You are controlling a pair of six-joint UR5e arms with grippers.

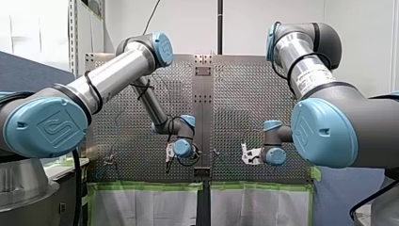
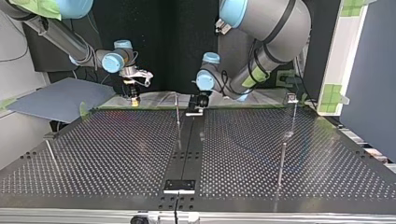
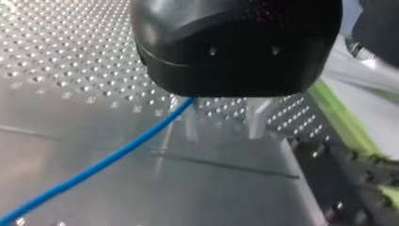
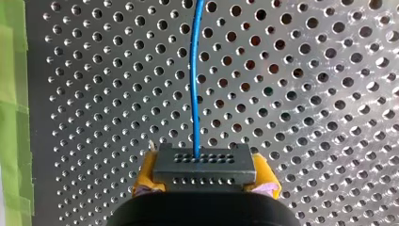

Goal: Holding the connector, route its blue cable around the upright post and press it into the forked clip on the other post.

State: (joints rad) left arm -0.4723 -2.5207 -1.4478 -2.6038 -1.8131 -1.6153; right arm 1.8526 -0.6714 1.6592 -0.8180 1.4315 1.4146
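Ahead of my right pincer [image 4: 204,181], clamped on the connector [image 4: 203,162], blue cable [image 4: 194,70] crosses perforated table [image 4: 306,94].

My left gripper [image 3: 223,132] agape, low and outstretched; my right gripper [image 4: 205,174] likewise low, clamped tight

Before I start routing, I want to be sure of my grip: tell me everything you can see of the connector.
The connector is a small dark grey rectangular block, plastic by its look, with two rows of tiny holes on its face. It sits level, clamped between the yellow pads of my right pincer, over the perforated table. The blue cable leaves one hole in the upper row and runs straight ahead.
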